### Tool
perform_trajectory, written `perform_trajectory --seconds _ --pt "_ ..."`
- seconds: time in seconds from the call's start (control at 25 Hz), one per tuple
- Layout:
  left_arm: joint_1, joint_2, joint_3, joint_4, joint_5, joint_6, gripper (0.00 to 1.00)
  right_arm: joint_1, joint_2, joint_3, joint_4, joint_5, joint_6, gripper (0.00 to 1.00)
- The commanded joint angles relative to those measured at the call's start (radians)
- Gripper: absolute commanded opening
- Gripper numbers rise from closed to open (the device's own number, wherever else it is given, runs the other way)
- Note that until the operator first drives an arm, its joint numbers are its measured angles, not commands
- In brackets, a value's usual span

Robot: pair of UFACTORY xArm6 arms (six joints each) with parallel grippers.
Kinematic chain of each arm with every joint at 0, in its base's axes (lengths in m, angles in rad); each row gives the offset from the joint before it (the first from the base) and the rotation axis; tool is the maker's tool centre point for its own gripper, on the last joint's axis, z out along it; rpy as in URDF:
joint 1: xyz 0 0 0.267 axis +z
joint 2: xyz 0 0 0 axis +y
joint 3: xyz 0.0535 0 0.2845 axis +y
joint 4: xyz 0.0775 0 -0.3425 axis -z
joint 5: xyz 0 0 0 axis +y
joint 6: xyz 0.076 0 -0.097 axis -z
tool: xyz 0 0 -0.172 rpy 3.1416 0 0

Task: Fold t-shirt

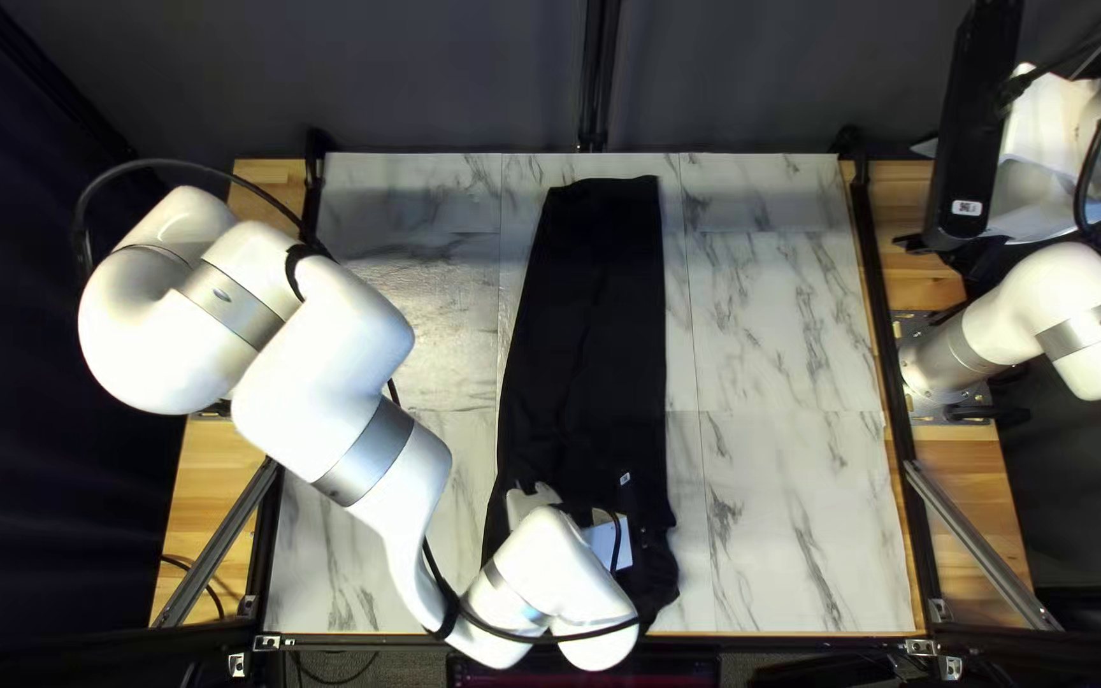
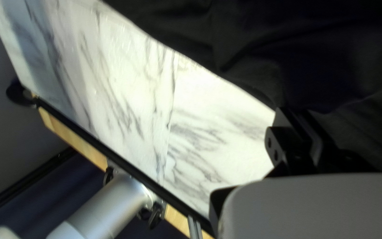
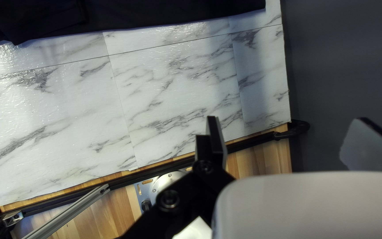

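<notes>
Shirt [image 1: 589, 331], presumably light, soft and limp, calls for a hold through all layers at its near end; right gripper [image 3: 287, 124] open, left gripper [image 2: 295, 116] indeterminable.

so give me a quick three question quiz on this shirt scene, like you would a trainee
1. Fill in: the shirt on the table is ____ in colour.
2. True or false: in the top left view, the right arm reaches over the shirt.
3. The right gripper is: a) shut on the shirt b) open c) hidden under the shirt

Key: 1 black; 2 false; 3 b
</notes>
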Motion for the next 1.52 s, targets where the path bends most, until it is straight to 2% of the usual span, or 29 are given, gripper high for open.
perform_trajectory --seconds 0.04,0.28,0.64,1.04,1.2,1.32,1.48,1.52 --pt "0.004 0.071 -0.149 0.014 0.124 0.031 0.02 0.000 0.000 0.000 0.000 0.000 0.000 1.00" --pt "0.007 0.111 -0.233 0.025 0.228 0.056 0.04 0.000 0.000 0.000 0.000 0.000 0.000 1.00" --pt "-0.017 0.170 -0.233 -0.027 0.195 0.064 0.05 0.000 0.000 0.000 0.000 0.000 0.000 1.00" --pt "-0.035 0.162 -0.160 -0.055 0.081 0.088 0.07 0.000 0.000 0.000 0.000 0.000 0.000 1.00" --pt "-0.039 0.158 -0.159 -0.050 0.057 0.103 0.07 0.000 0.000 0.000 0.000 0.000 0.000 1.00" --pt "-0.041 0.136 -0.116 -0.054 0.024 0.105 0.07 0.000 0.000 0.000 0.000 0.000 0.000 1.00" --pt "-0.041 0.079 -0.013 -0.068 -0.026 0.094 0.07 0.000 0.000 0.000 0.000 0.000 0.000 1.00" --pt "-0.040 0.073 -0.003 -0.070 -0.030 0.092 0.13 0.000 0.000 0.000 0.000 0.000 0.000 1.00"
